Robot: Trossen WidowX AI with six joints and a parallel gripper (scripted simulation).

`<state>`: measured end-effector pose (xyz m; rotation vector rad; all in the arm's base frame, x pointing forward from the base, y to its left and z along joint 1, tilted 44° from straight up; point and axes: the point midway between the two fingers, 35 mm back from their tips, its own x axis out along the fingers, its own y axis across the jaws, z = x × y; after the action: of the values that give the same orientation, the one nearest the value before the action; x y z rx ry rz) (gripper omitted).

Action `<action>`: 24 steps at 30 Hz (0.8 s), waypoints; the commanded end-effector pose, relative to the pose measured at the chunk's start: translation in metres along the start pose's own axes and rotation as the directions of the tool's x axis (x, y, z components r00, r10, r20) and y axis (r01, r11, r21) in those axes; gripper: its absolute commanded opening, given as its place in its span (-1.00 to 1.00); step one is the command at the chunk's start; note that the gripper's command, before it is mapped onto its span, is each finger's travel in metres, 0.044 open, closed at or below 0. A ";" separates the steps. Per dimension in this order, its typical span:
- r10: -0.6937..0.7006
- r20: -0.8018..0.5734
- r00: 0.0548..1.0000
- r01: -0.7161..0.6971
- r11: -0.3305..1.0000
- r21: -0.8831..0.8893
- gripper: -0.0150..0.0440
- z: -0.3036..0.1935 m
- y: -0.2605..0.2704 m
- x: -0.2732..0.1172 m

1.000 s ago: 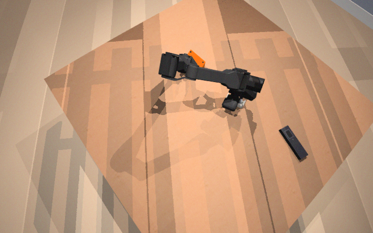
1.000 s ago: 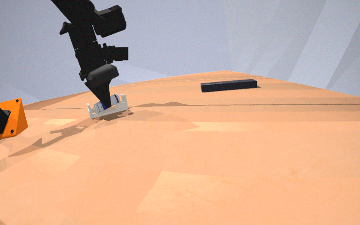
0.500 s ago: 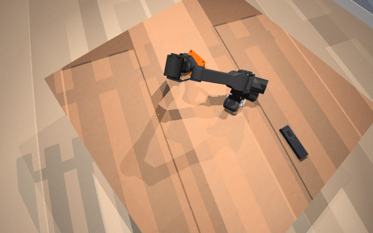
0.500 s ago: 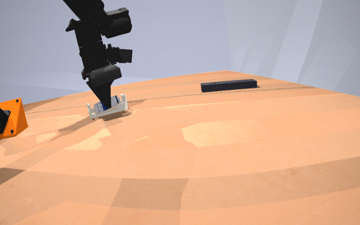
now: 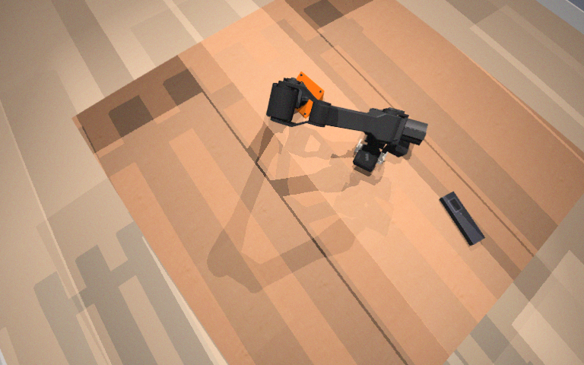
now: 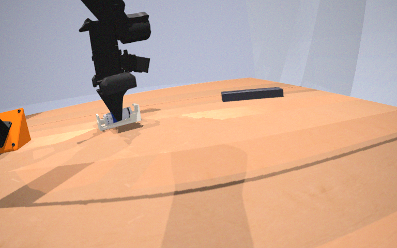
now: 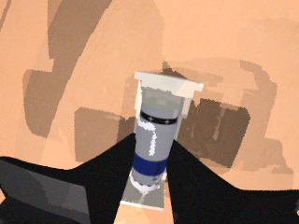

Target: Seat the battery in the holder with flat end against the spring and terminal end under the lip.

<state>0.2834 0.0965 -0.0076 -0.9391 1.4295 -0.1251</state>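
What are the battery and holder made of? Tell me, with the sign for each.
Battery: seemingly metal under a printed wrap, matte grey with blue and black bands; held in the gripper.
Holder: likely molded plastic, uniformly off-white and matte, with thin upright end walls.
Neither is certain from looks alone.
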 end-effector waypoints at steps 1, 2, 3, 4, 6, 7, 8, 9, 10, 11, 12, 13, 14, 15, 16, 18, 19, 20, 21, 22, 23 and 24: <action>0.002 -0.037 0.999 -0.001 1.000 0.002 -0.22 -0.002 0.000 0.001; 0.001 -0.041 0.999 -0.001 1.000 0.003 -0.22 -0.002 -0.001 0.001; 0.001 -0.046 0.999 -0.001 1.000 0.003 -0.22 -0.002 -0.001 0.001; 0.001 -0.050 0.999 -0.001 1.000 0.004 -0.22 -0.002 -0.001 0.001; 0.000 -0.060 0.998 0.000 1.000 0.005 -0.22 -0.001 -0.001 0.001; 0.000 -0.060 0.998 0.000 1.000 0.005 -0.22 -0.001 -0.001 0.001; 0.000 -0.060 0.998 0.000 1.000 0.005 -0.22 -0.001 -0.001 0.001; 0.000 -0.060 0.998 0.000 1.000 0.005 -0.22 -0.001 -0.001 0.001; 0.000 -0.060 0.998 0.000 1.000 0.005 -0.22 0.000 -0.001 0.001; 0.000 -0.061 0.998 0.000 1.000 0.005 -0.22 0.000 -0.001 0.001; 0.000 -0.062 0.998 0.000 1.000 0.005 -0.22 0.001 -0.001 0.001; 0.000 -0.062 0.998 0.000 1.000 0.005 -0.22 0.002 -0.001 0.002; 0.000 -0.063 0.998 0.000 1.000 0.005 -0.22 0.002 -0.001 0.002; 0.000 -0.063 0.998 0.000 1.000 0.005 -0.22 0.003 -0.001 0.002; 0.000 -0.064 0.998 0.000 1.000 0.005 -0.22 0.004 -0.001 0.002; 0.000 -0.065 0.998 0.000 1.000 0.005 -0.22 0.005 -0.001 0.002; 0.000 -0.066 0.998 0.000 1.000 0.005 -0.22 0.006 -0.001 0.002; 0.000 -0.067 0.998 0.001 1.000 0.006 -0.22 0.007 -0.001 0.002; 0.000 -0.067 0.998 0.001 1.000 0.006 -0.22 0.007 -0.001 0.002; 0.000 -0.068 0.998 0.001 1.000 0.006 -0.22 0.008 -0.001 0.002; 0.000 -0.069 0.998 0.001 1.000 0.006 -0.22 0.009 -0.001 0.002; 0.000 -0.069 0.998 0.001 1.000 0.006 -0.22 0.009 -0.001 0.002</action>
<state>0.2906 0.0985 -0.0090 -0.9429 1.4861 -0.1572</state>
